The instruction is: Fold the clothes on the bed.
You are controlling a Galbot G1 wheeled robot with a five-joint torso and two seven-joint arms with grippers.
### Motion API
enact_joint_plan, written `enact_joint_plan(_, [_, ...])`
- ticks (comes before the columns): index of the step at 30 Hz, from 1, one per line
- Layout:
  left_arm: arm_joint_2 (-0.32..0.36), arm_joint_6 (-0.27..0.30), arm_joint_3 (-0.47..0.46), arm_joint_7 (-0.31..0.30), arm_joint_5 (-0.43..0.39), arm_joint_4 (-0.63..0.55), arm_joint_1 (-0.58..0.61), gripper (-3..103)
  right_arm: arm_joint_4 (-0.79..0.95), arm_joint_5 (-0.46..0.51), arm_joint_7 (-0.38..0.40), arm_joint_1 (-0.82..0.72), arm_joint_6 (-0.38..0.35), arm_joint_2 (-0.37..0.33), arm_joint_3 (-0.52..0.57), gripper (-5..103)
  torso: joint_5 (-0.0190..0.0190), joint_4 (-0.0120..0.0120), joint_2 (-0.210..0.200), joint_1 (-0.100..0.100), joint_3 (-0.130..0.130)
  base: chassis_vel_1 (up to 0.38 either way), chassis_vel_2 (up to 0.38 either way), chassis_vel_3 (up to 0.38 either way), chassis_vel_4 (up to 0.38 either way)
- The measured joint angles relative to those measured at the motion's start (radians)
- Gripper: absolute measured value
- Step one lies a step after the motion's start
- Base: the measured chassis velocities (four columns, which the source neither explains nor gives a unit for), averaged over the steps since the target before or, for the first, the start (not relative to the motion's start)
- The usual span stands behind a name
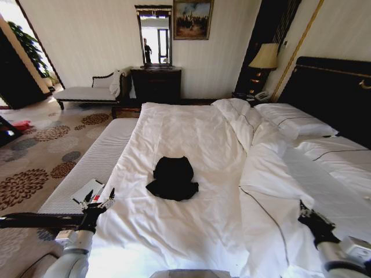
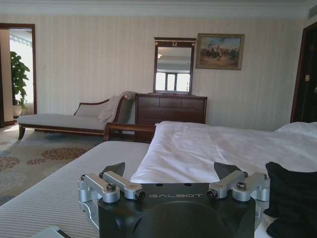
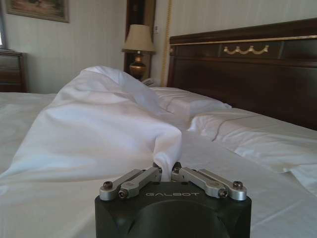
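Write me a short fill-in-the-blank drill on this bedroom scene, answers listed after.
1. The black T-shirt lies on the white ____.
2. The left gripper has its jaws ____.
3. The right gripper has its jaws ____.
4. The lamp stands beside the dark ____.

Answers: duvet; open; shut; headboard

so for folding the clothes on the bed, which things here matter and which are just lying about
Job:
- black T-shirt, bunched on the duvet
- bed
- left gripper, open, at the bed's left edge
- right gripper, shut, over the duvet's right side

Lying about:
- chaise bench
- dresser
- lamp
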Motion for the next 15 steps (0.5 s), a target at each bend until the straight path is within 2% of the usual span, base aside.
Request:
enact_joint_plan(6, [0.000,0.000,0.003,-0.001,-0.002,0.000,0.001,100,-0.063,0.094,0.010,0.026,-0.028,0.009,0.104,0,0.0000,0.0001,0.000,0.000,0.000,0.000,0.000,0.000,0.000])
enact_joint_plan(15, [0.007,-0.001,0.010,-0.002,-0.003,0.004,-0.005,100,-0.280,0.083,0.007,0.078,-0.014,-0.024,0.181,0,0.0000,0.0002,0.000,0.000,0.000,0.000,0.000,0.000,0.000])
